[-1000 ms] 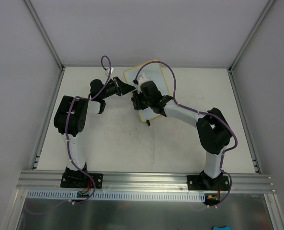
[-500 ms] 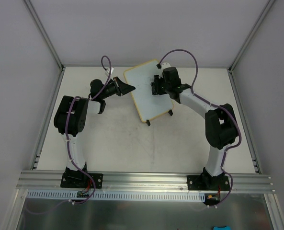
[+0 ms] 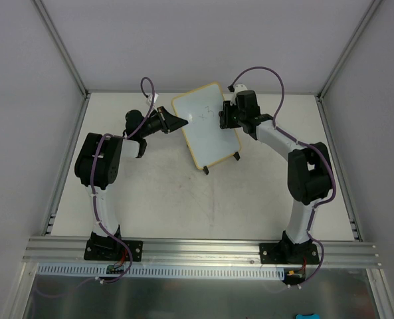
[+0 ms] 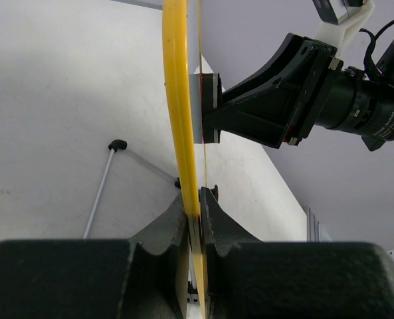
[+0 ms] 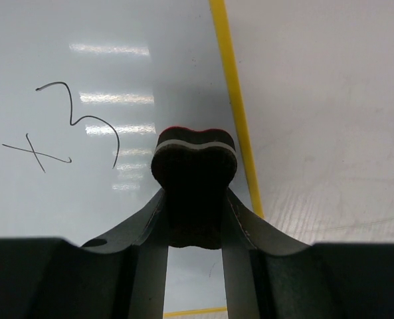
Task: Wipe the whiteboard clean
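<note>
- left fingers point(image 3: 175, 122): clamped tight on the left edge of the whiteboard point(image 3: 206, 133). In the left wrist view the yellow frame point(image 4: 178, 100) runs edge-on straight through them, pinched with no gap on either side
- whiteboard itself sits around the far middle of the tabletop point(image 3: 150, 199), turned at an angle, white face toward the overhead camera, with its 2 little black feet point(image 3: 206, 171) sticking out at the near edge. Can't tell if the feet actually touch down
- pen marks point(image 5: 77, 126) are on the board, looks like an "x" and a "3", in the far part of the white face
- eraser point(image 5: 193, 163): dark block with a pale stripe and a red layer, pressed against the board face just right of those marks and right beside the right-hand frame strip
- right fingers point(image 3: 223, 118): closed on the eraser from both sides, reaching in over the board's far right edge, arm stretched across from the right
</note>
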Tool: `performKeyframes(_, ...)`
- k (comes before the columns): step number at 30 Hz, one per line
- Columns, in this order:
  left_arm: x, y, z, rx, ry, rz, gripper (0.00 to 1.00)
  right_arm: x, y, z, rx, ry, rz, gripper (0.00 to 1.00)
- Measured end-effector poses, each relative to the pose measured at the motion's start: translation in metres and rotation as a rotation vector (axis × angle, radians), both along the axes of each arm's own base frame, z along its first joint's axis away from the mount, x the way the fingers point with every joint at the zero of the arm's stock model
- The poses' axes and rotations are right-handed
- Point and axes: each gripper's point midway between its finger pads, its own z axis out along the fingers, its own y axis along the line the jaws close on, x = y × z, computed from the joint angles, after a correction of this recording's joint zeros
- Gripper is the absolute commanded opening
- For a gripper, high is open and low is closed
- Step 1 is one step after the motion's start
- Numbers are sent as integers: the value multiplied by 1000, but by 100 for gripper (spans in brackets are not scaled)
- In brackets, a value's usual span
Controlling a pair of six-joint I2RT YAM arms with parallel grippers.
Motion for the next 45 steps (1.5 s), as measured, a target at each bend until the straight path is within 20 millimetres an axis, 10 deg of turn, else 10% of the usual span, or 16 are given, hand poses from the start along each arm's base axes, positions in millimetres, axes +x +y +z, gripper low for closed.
performKeyframes(13,0,1,0,1,4,1,0,1,18,11,-192,-2,15,0)
performKeyframes(32,1,3,-3,4,16,6,0,-50,128,20,-257,-97,181,0)
performKeyframes(45,1,6,-2,5,16,5,0,-49,129,20,-255,-94,175,0)
